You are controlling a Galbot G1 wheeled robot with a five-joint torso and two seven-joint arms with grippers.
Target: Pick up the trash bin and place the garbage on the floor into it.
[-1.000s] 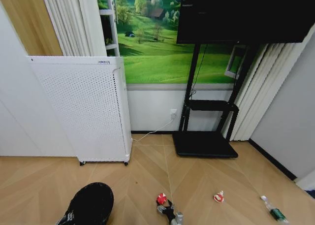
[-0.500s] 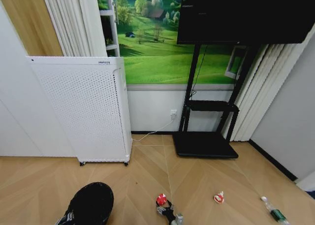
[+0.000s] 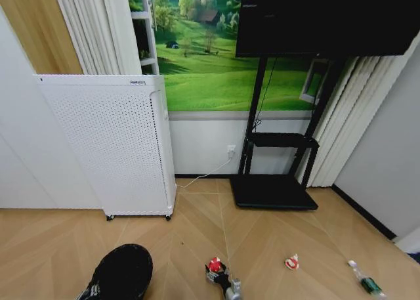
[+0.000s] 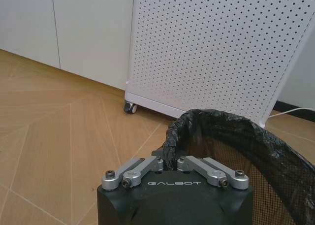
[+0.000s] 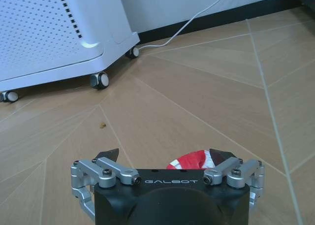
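At the bottom of the head view, your right gripper (image 3: pixel 223 283) sits low over the floor (image 3: pixel 275 241) with its jaws spread wide around the nearest wrapper (image 3: pixel 214 266); in the right wrist view that wrapper (image 5: pixel 192 160) lies between the two pads, seemingly not yet pinched. Bring the gripper (image 5: pixel 165 158) down until the pads straddle the crumpled body, then close gently: it looks light and springy, so a grip on one edge could flick it away. Centre it first.

Your left gripper (image 4: pixel 170 162) has its jaws pinched shut on the rim of the bin (image 4: pixel 231 151), which shows at the lower left of the head view as a dark round bin (image 3: pixel 121 270), just left of the right gripper. Keep its mouth level and near, so the carry is short.

A second wrapper (image 3: pixel 291 262) lies further right, and the bottle (image 3: pixel 367 283) beyond it, near the right wall; both are well apart from the gripper. The white cabinet (image 3: pixel 108 146) on castors stands behind the bin, with a cable (image 3: pixel 203 176) trailing along the wall; the TV stand (image 3: pixel 275 182) stands further back. None blocks this pick, though the cabinet will crowd any leftward swing of the bin.
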